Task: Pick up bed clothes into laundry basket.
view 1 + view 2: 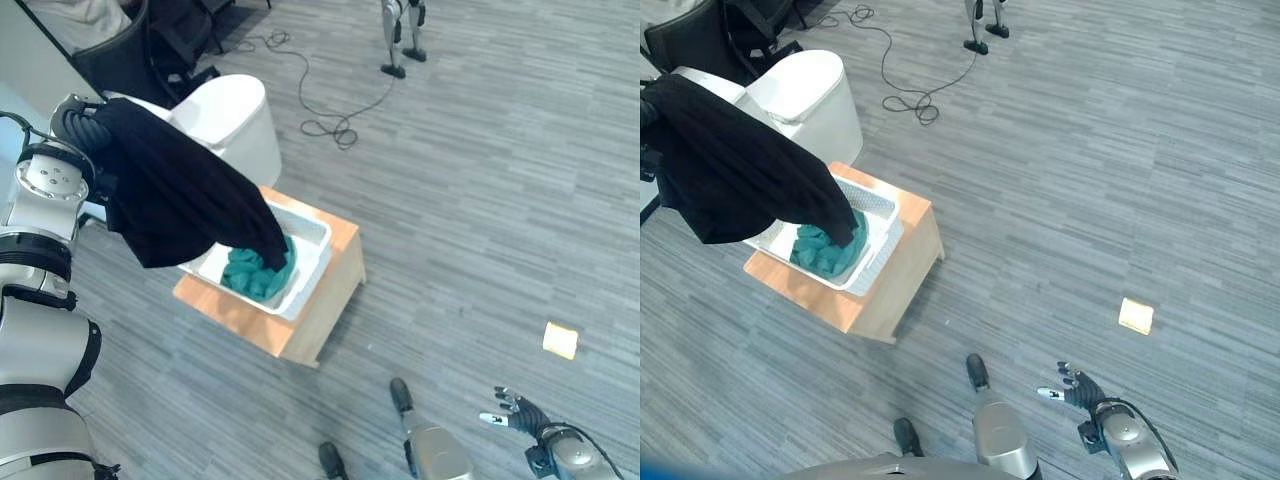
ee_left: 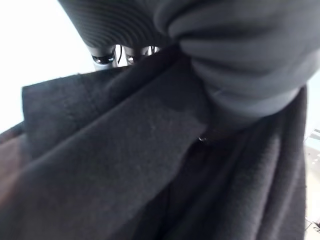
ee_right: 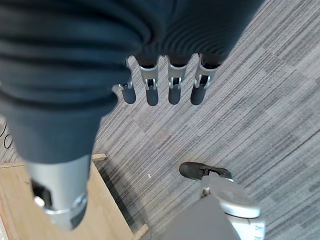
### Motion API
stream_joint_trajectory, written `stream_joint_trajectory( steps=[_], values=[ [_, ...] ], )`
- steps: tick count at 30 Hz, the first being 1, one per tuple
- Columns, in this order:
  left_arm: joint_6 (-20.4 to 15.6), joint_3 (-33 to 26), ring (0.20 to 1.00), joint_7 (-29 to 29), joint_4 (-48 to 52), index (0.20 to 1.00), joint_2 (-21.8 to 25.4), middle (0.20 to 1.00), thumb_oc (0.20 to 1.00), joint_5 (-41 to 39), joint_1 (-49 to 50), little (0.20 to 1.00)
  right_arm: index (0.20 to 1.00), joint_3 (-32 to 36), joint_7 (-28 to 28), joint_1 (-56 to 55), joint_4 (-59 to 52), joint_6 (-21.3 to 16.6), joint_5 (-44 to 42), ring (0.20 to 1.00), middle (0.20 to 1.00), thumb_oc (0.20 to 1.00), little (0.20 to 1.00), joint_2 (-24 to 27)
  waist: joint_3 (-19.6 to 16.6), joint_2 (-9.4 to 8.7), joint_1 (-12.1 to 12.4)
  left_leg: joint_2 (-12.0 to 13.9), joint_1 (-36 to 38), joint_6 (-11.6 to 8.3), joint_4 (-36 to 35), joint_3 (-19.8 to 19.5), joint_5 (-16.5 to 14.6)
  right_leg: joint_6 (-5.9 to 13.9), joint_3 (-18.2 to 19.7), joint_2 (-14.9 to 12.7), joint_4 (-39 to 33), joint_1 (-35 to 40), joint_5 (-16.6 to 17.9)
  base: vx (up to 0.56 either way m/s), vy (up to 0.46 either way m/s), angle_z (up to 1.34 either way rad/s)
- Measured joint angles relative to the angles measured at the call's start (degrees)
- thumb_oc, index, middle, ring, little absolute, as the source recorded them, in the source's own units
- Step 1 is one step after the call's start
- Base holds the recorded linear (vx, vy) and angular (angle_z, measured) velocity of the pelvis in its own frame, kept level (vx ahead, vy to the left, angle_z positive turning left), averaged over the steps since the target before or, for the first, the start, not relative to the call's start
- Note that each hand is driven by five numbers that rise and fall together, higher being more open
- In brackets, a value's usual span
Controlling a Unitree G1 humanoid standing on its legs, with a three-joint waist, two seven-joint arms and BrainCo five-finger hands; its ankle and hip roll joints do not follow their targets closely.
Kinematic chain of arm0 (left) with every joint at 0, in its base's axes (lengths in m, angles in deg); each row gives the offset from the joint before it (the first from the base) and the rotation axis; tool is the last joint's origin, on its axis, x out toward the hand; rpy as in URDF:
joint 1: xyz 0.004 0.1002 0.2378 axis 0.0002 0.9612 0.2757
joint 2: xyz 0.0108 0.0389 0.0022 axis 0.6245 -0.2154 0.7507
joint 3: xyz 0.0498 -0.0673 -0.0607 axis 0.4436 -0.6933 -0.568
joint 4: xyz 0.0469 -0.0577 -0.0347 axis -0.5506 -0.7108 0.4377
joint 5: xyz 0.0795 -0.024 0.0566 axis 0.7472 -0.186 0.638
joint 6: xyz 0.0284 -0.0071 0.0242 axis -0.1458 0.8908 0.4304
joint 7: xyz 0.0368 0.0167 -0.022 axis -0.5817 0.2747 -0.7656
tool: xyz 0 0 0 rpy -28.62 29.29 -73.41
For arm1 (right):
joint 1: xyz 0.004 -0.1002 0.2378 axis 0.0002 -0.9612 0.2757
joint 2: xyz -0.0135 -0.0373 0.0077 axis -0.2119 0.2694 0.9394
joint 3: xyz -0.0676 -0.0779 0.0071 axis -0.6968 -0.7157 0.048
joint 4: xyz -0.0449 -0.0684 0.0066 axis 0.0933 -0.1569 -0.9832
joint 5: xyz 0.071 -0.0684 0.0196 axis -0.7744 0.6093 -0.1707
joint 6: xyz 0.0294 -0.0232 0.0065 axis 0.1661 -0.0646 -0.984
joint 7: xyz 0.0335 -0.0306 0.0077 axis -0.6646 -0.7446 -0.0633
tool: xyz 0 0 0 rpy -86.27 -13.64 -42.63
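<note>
A black garment (image 1: 180, 195) hangs from my raised left hand (image 1: 78, 118), whose fingers (image 2: 106, 56) are curled into the cloth. Its lower end dips into the white laundry basket (image 1: 310, 228). The basket stands on a low wooden table (image 1: 320, 310) and has a teal cloth (image 1: 258, 272) bunched inside, partly hidden by the black garment. Down at the lower right, low over the carpet, my right hand (image 1: 515, 412) is held open with straight fingers (image 3: 172, 82) and nothing in it.
A white round bin (image 1: 235, 115) stands just behind the wooden table, and a black chair (image 1: 120, 50) is beyond it. A yellow note (image 1: 560, 340) lies on the grey carpet to the right. The grey legs of another robot are at the far top.
</note>
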Motion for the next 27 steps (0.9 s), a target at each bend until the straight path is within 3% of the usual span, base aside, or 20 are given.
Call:
stream_joint_trajectory(
  steps=[5, 6, 8, 20, 21, 27],
  values=[
    [0.0, -1.38, 0.2, -1.19, -0.28, 0.2, 1.38, 0.2, 0.2, -2.02, -1.24, 0.2, 1.0, 0.23, 0.39, 0.7, -2.33, -1.32, -0.09, 1.0, 1.0, 1.0, 1.0, 0.06, 7.1, 1.59, -1.37, -0.81, -5.58, 0.36, 0.23, 1.43, 0.82, -0.02, 1.38, -0.52, 0.05, -6.27, 2.17, -0.01, -0.034, -0.14],
    [0.07, -1.88, 0.2, -1.18, -1.35, 0.2, 1.18, 0.2, 0.2, -2.08, -1.12, 0.2, 1.0, 0.02, 0.39, 1.2, -2.33, -1.21, -0.09, 1.0, 1.0, 1.0, 1.0, 0.04, 9.66, 1.43, -1.74, -0.7, -5.68, 0.37, 0.31, 1.7, 0.84, -0.18, 1.68, -0.28, 0.07, -6.69, 2.57, -0.01, -0.044, -0.14],
    [0.56, -2.07, 0.2, -1.15, -2.46, 0.2, 0.44, 0.2, 0.2, -2.07, -0.65, 0.2, 1.0, 0.01, 0.65, 1.5, -2.26, -1.18, -0.09, 1.0, 1.0, 1.0, 1.0, 0.05, 11.36, 1.12, -2.69, -0.33, -6.26, 0.27, 0.31, 1.83, 0.9, -0.34, 1.63, 0.13, 0.08, -7.24, 2.69, -0.02, -0.028, -0.1],
    [1.28, -3.27, 0.216, -1.24, -2.62, 0.216, -1.32, 0.216, 0.216, -1.65, 3.61, 0.216, 1.0, -1.72, 2.6, 3.02, -3.49, -2.12, -1.5, 1.0, 1.0, 1.0, 1.0, 0.04, 12.28, 0.54, -2.91, -0.56, -6.02, 0.07, 0.01, 2.95, 1.23, -0.69, 1.65, 0.08, 0.06, -7.32, 2.94, -0.01, -0.007, -0.01],
    [1.28, -3.27, 1.0, -1.24, -2.9, 1.0, -1.31, 1.0, 1.0, -1.65, 3.64, 1.0, 1.0, -1.72, 2.62, 3.02, -3.41, -2.12, -1.5, 1.0, 1.0, 1.0, 1.0, 0.04, 12.28, 0.54, -2.89, -0.58, -5.81, 0.07, 0.01, 2.88, 1.3, -0.69, 1.58, 0.05, 0.05, -7.08, 2.95, 0.0, 0.002, 0.04],
    [1.33, -3.17, 1.0, -1.2, -3.9, 1.0, -1.3, 1.0, 1.0, 0.57, 3.34, 1.0, 1.0, -2.33, 2.67, 4.24, -2.61, -2.07, -1.51, 1.0, 1.0, 1.0, 1.0, 0.06, 11.43, 1.12, -2.89, -0.57, -5.33, 0.12, -0.01, 2.86, 1.55, -0.82, 1.56, -0.03, 0.06, -6.62, 3.07, 0.0, 0.0, 0.0]
  ],
)
